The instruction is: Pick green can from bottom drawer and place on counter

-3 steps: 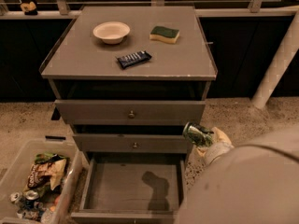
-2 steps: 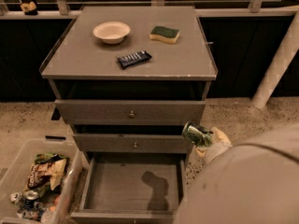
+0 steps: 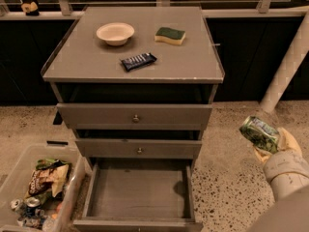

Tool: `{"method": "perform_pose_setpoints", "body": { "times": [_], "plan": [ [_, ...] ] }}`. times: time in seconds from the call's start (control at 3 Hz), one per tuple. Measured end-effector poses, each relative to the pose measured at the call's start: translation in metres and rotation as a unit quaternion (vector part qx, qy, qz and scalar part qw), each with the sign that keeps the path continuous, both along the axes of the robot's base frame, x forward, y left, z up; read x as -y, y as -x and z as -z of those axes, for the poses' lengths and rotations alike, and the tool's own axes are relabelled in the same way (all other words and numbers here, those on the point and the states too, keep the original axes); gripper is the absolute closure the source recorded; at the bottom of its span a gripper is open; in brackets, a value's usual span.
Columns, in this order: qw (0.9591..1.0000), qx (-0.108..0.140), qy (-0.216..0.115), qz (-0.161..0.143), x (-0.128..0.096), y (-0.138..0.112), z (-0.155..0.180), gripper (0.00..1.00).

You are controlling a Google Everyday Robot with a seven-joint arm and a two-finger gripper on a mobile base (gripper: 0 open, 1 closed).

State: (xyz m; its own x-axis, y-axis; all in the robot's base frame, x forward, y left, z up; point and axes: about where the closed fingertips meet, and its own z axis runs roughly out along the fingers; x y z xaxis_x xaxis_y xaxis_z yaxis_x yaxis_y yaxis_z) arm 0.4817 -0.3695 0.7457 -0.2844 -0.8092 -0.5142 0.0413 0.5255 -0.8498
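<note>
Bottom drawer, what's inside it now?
The bottom drawer shows only bare floor; its rear is covered by the middle drawer. The green can sits in the gripper, right of the cabinet.

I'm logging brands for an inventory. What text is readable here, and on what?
No text is legible anywhere.
green can, held in the gripper up to the right of the bottom drawer: pale label patch, blurred.
snack bar wrapper on the counter: white lettering, too blurred.
snack bags in the bin: print too small.
</note>
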Motion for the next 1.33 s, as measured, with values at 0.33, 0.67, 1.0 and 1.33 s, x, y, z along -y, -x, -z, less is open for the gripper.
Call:
{"method": "perform_pose_setpoints", "body": {
  "times": [0.33,0.67,1.0,1.33],
  "plan": [
    [1.0000,0.000,0.000,-0.001,-0.001,-0.001,0.000,1.00],
    [0.9997,-0.026,-0.005,0.002,0.001,-0.007,0.009,1.00],
    [0.9961,-0.077,-0.016,-0.040,-0.014,-0.031,0.026,1.00],
    [0.9824,-0.154,-0.052,-0.093,-0.031,-0.030,0.063,1.00]
  ]
}}
